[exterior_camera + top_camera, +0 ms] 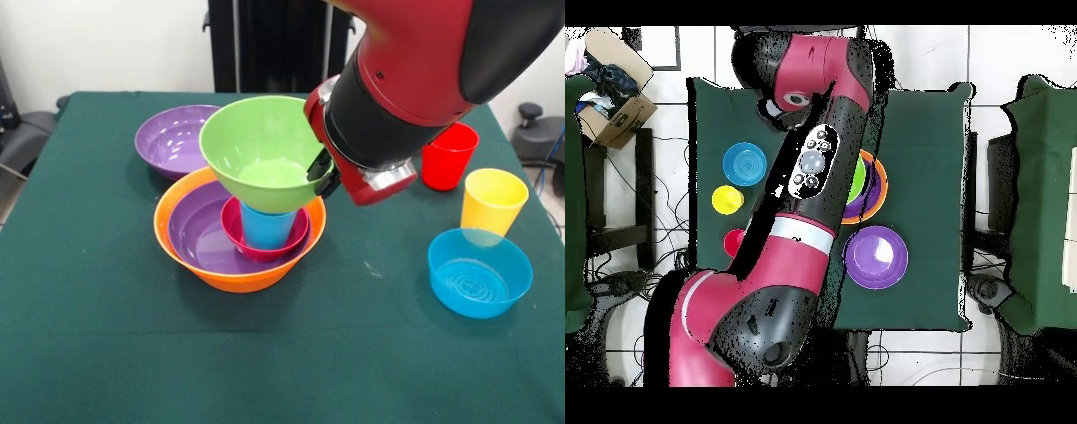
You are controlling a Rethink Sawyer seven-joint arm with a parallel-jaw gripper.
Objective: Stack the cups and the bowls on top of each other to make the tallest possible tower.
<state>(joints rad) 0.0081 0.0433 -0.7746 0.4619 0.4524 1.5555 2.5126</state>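
In the front view, a glossy lime-green plastic bowl [256, 152] is clamped at its rim by the black gripper [322, 172] and rested, tilted, on the blue cup [267, 227] topping the tower [238, 234], seemingly for height, near the green-clothed table [106, 336]'s centre. Overhead, the arm [805, 190] hides most of the stack; tiled floor [925, 55] surrounds the table.
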